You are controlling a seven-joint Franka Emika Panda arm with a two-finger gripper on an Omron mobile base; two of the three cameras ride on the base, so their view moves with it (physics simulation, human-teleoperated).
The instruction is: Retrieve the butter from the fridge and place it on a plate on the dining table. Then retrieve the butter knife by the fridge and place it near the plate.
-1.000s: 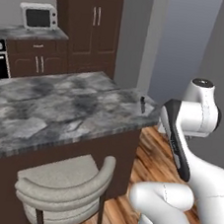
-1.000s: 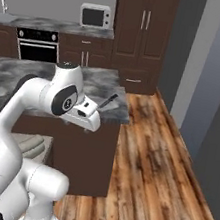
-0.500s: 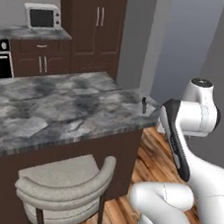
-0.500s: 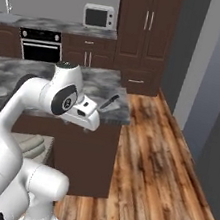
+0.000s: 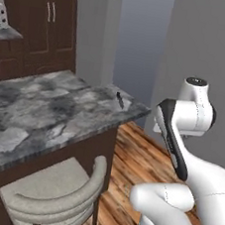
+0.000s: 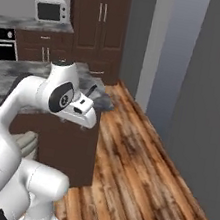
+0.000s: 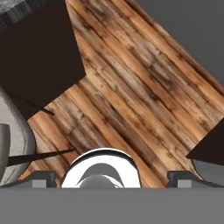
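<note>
Basically early, or at best mid-task, going by what's visible. Knife (image 5: pixel 119 99) lies flat on the table (image 5: pixel 44 111), right at the corner nearest the arm (image 5: pixel 183 118), close to the edge, with nothing touching it. The stone top around the knife is bare, so I wouldn't count it as placed near the plate; my read is the knife leg is not done.

Butter leg: can't confirm it done. Whether the butter is out of the fridge or on the plate can't be judged from these frames.

Gripper (image 7: pixel 113 178) is fully spread and empty, with nothing between the tips. It faces down at the wood floor (image 6: pixel 136 177) beside the table's dark end panel, well apart from the knife. The arm is folded up and tucked in close to the base, which is a travel pose rather than a reach.

Stool (image 5: pixel 49 196) sits tucked in at the table's near side, just left of the base. Cabinets (image 6: pixel 103 25) and microwave (image 6: pixel 51 11) are at the back, far off.

Left, as I judge it:
- butter fetch and drop, unverified
- knife pick
- knife set down by the plate
</note>
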